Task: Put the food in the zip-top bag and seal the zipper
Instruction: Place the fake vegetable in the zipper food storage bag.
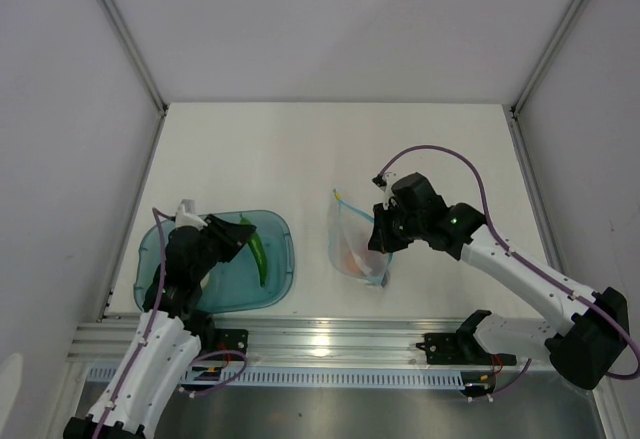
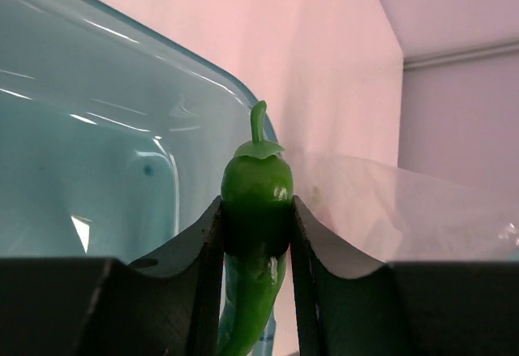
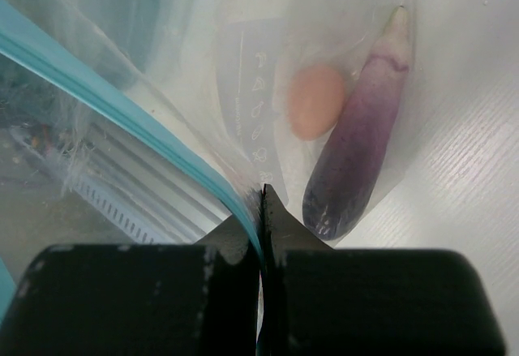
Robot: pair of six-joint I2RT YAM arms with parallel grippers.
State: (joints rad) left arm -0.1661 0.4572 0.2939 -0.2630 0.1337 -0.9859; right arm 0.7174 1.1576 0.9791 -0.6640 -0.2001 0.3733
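**Q:** What does the left claw [image 2: 255,210] grip?

**A:** It pinches the long green vegetable [image 2: 257,186] just below its cap, stem pointing to 12 o'clock in the left wrist view. The vegetable is over the teal tray [image 1: 283,281], which sits toward 8 o'clock on the worktop [image 1: 330,149].

**Q:** And the right claw [image 3: 262,202]?

**A:** Its fingers are pressed together on the mouth edge of the zip-top bag [image 1: 347,231], where the light-blue zipper [image 3: 122,121] runs in from 10 o'clock. The bag lies just toward 5 o'clock of the worktop's centre.

**Q:** What does the bag contain?

**A:** A purple eggplant [image 3: 357,153] and a small orange piece [image 3: 315,100], which is just beside the eggplant at its 10 o'clock.
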